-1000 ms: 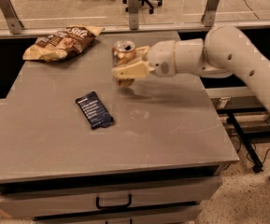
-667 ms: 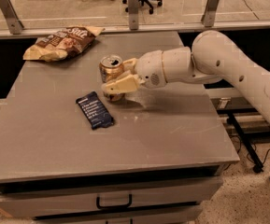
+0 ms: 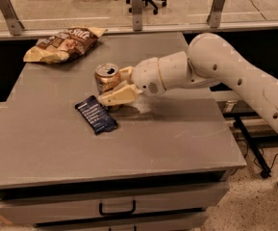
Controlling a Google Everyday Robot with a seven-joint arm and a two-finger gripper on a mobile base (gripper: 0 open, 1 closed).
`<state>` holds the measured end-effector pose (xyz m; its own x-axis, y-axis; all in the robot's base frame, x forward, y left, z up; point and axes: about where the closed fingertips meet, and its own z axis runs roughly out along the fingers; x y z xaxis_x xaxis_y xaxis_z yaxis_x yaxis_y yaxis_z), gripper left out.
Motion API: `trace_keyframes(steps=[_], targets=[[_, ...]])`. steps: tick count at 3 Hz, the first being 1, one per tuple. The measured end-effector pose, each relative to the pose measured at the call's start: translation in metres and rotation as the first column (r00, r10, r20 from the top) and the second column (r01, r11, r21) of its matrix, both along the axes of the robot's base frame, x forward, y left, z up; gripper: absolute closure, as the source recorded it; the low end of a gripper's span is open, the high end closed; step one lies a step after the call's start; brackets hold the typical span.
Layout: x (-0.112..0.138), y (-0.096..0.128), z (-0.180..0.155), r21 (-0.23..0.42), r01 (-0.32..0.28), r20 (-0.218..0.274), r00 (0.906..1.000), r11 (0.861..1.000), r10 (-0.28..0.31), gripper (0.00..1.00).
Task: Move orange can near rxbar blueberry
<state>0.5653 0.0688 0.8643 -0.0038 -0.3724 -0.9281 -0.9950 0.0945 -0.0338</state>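
The orange can (image 3: pixel 106 78) is upright near the middle of the grey table (image 3: pixel 42 143), its silver pull-tab top showing. My gripper (image 3: pixel 113 87) reaches in from the right and is opening around the can, cream fingers (image 3: pixel 119 96) on either side of it. The rxbar blueberry (image 3: pixel 96 114), a flat navy wrapper with white text, lies on the table just in front and left of the can, nearly touching the lower finger. The can's base is hidden behind the finger, so I cannot tell whether it rests on the table.
A brown-and-yellow chip bag (image 3: pixel 61 44) lies at the table's back left. My white arm (image 3: pixel 215 66) crosses the table's right side. A glass railing (image 3: pixel 137 6) runs behind the table. Drawers with a black handle (image 3: pixel 117 209) are below the front edge.
My gripper has carried the orange can left and toward the front, from the table's back middle to just beside the rxbar blueberry.
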Motion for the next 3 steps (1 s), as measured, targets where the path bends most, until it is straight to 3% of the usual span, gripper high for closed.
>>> trace_keyframes(steps=[1, 2, 3], targets=[[0.000, 0.000, 0.000, 0.000, 0.000, 0.000, 1.0000, 1.000, 0.000, 0.12], [0.000, -0.003, -0.002, -0.027, 0.005, 0.013, 0.9999, 1.000, -0.004, 0.00], [0.023, -0.035, 0.014, -0.072, 0.080, 0.089, 0.9933, 0.994, -0.073, 0.00]])
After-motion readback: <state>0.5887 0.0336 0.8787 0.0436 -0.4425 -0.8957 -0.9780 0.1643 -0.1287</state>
